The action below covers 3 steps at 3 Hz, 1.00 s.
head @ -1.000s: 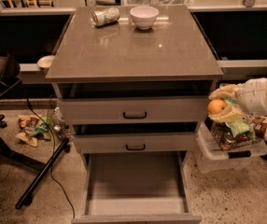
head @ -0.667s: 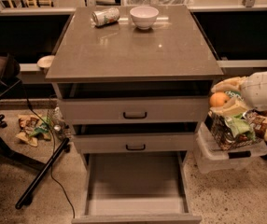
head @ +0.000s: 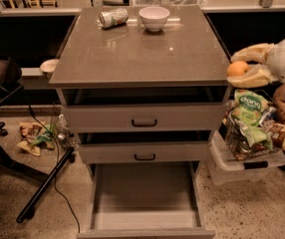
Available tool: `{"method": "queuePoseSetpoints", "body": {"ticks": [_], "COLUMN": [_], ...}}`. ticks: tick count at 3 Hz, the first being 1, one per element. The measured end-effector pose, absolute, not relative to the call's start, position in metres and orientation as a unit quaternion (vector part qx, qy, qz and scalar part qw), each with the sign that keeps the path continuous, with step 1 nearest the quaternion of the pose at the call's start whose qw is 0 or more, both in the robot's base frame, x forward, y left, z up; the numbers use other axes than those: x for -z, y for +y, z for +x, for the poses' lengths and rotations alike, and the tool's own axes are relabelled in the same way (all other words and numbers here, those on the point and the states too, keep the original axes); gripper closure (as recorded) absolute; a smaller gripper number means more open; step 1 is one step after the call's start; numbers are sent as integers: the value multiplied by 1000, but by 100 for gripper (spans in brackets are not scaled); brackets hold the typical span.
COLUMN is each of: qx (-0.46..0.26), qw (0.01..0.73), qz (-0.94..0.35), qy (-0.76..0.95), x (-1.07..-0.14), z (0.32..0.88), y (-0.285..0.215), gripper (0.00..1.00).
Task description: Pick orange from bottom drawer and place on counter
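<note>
My gripper [head: 242,66] reaches in from the right, level with the right edge of the counter [head: 142,54]. Its pale fingers [head: 251,53] are shut on the orange [head: 237,68], a small round fruit held just off the counter's right side. Below, the bottom drawer [head: 145,195] stands pulled out with its flat grey floor bare. Only the white wrist of the arm shows at the frame's right edge.
A white bowl [head: 154,18] and a tipped can [head: 113,17] sit at the counter's back. The two upper drawers [head: 145,118] stand slightly open. A wire basket of snack bags [head: 249,126] on a white bin [head: 244,163] stands right of the cabinet. A chair base and cable lie left.
The gripper has risen with the orange from beside the upper drawer to the height of the counter's edge.
</note>
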<state>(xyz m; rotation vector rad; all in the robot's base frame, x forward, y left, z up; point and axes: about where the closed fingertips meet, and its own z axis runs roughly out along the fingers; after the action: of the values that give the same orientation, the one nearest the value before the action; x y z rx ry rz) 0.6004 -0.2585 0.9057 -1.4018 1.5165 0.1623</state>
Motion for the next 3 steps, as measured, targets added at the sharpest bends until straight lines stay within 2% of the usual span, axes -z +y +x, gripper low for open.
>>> {"method": "queuePoseSetpoints", "body": {"ticks": [2,3], "qx": [-66,-61], "qw": [512,511], "qz": [-574,-549], "qy": [635,658], "x": [-911,-918], "z": [605,634], "y": [-258,-252], "gripper": [100,100]}}
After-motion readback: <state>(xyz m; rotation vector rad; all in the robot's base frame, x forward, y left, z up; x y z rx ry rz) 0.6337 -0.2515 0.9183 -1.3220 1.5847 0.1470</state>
